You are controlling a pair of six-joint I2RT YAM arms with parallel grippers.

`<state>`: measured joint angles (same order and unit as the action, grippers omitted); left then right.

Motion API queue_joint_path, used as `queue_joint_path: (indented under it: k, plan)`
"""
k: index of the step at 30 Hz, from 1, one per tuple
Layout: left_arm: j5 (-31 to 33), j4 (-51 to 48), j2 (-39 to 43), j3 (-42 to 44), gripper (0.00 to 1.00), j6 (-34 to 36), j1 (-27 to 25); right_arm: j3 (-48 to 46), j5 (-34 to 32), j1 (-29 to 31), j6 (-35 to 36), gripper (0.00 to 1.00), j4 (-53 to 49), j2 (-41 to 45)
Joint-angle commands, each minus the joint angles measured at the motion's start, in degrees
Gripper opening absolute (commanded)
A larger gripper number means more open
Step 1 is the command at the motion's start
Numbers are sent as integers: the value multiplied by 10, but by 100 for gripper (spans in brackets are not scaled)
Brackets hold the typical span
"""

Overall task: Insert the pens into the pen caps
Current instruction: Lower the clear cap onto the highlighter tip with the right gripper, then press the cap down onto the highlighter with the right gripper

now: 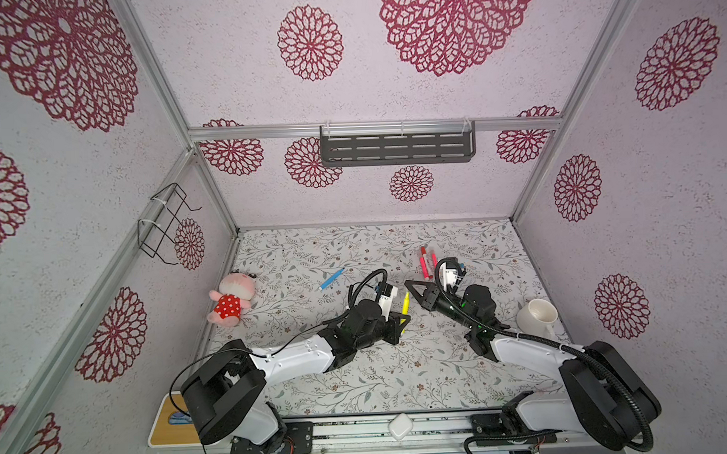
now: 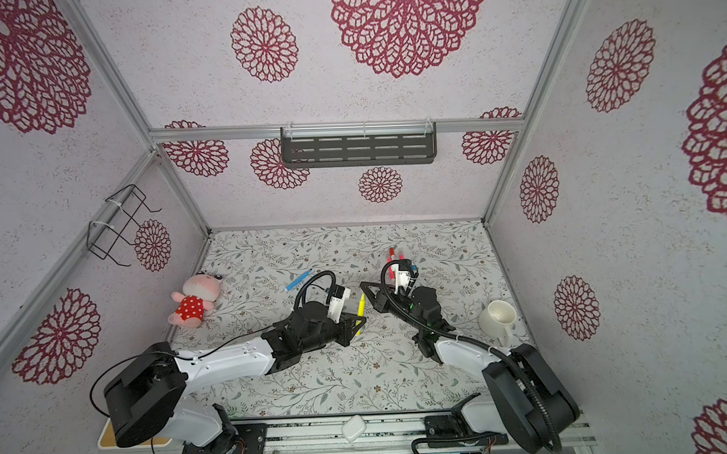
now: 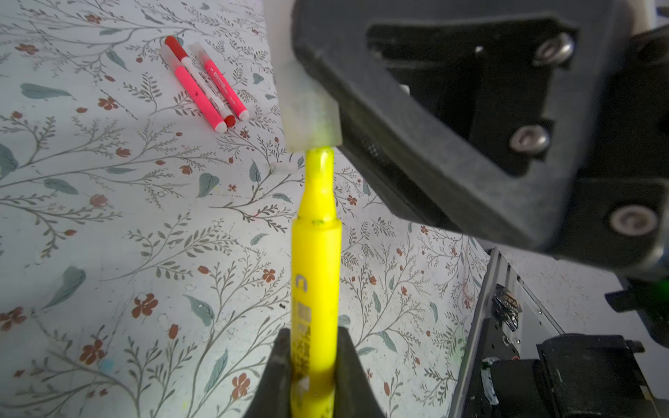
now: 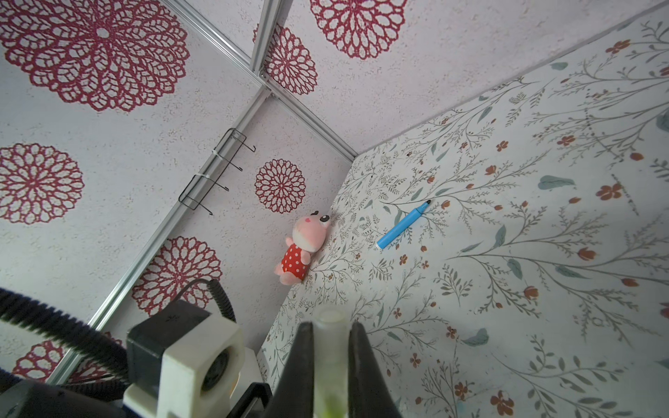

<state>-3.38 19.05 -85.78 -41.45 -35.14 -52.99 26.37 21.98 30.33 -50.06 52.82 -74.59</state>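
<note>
As left end effector (image 3: 313,338) clamps yellow pen (image 3: 315,260), right end effector (image 4: 331,327) clamps pen cap (image 4: 330,349); tip touching

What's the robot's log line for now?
left gripper: holds yellow pen | right gripper: holds pen cap | pen tip: in cap mouth | blue pen: uncapped

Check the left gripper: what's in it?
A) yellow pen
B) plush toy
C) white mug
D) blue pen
A: in the left wrist view the left gripper is shut on the barrel of the yellow pen. The pen's tip points at the pen cap held in the right gripper.
</note>
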Motion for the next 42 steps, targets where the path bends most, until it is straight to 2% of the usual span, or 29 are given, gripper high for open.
queue_joint_path:
  k: [1,10,17,20,24,29,34,42]
  plan:
    - [15,25,23,0,0,4,-4,-16,-4,19,32,12,-20,30]
    - [22,27,31,2,0,3,-4,-30,-46,46,66,15,-66,53]
    - [26,28,32,3,0,6,-4,-48,-42,65,76,27,-53,54]
    - [27,28,31,1,0,10,-3,-50,-39,65,87,31,-60,74]
    - [27,28,31,-1,0,12,-2,-44,-43,63,106,43,-96,110]
    - [27,28,32,1,0,13,-3,-44,-60,48,113,52,-141,162]
    - [19,28,32,-2,0,19,-3,-26,-25,8,103,56,-146,174]
    - [-8,39,36,2,0,17,-2,32,27,-9,103,56,-129,113]
